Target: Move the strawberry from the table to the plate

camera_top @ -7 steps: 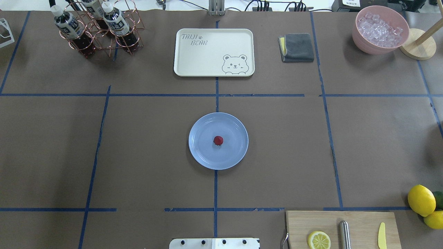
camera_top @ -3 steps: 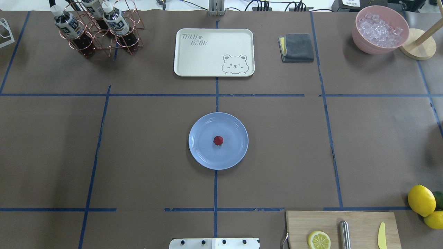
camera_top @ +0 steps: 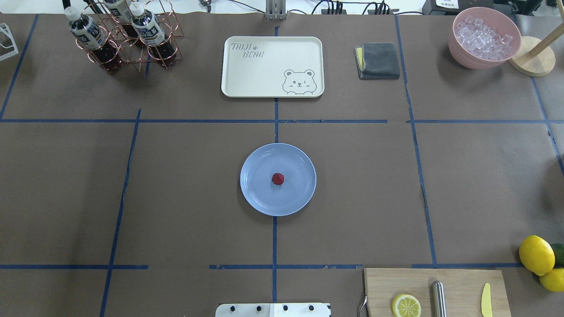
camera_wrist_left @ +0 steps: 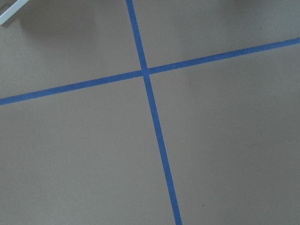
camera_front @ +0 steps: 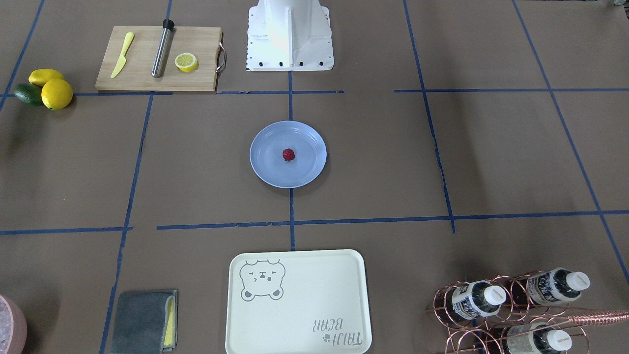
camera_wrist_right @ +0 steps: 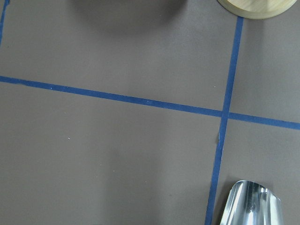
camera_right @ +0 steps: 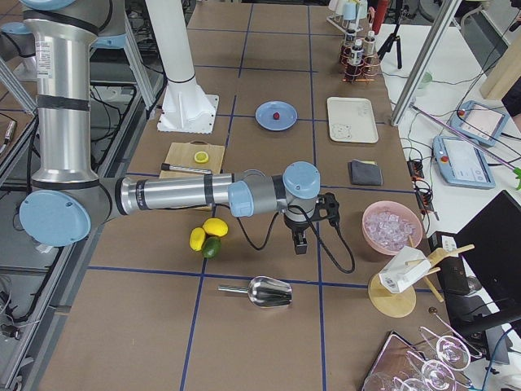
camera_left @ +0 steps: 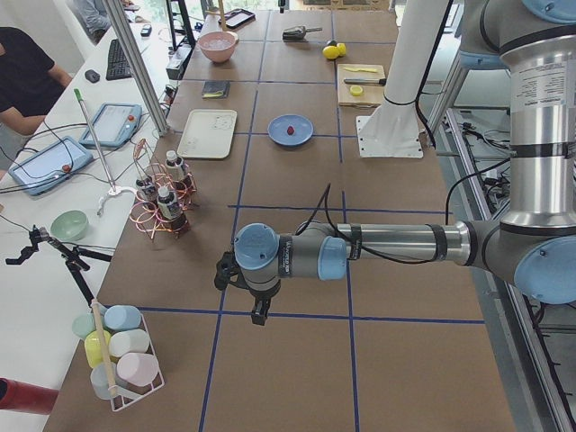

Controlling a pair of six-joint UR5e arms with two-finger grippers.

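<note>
Dark-red strawberry (camera_top: 277,178) is sitting pretty much dead centre on the light-blue plate (camera_top: 257,196). The plate is in the middle of the brown-paper desk (camera_top: 185,185), right on one of the blue tape lines.

Neither arm is anywhere near it. The left pincer (camera_left: 258,312) hangs pointing down over a tape line at the left end of the desk, near the copper bottle rack (camera_left: 162,211) and well apart from the plate. The right pincer (camera_right: 299,243) hangs at the opposite end, between the lemons (camera_right: 215,226) and the pink bowl of ice (camera_right: 389,248), with a metal scoop (camera_right: 264,291) lying on the desk nearby. Both pincers only show up in the side cameras, and small, so I can't tell whether the jaws are wide or narrow. The wrist cams just show paper and tape crossings, and the right one catches the scoop's edge in a corner.

Other stuff: cream bear tray (camera_top: 251,70) beyond the plate, a folded grey cloth (camera_top: 381,59) off to its side, and a wooden cutting board (camera_top: 460,281) with a lemon half (camera_top: 406,306) on it at the near edge.
</note>
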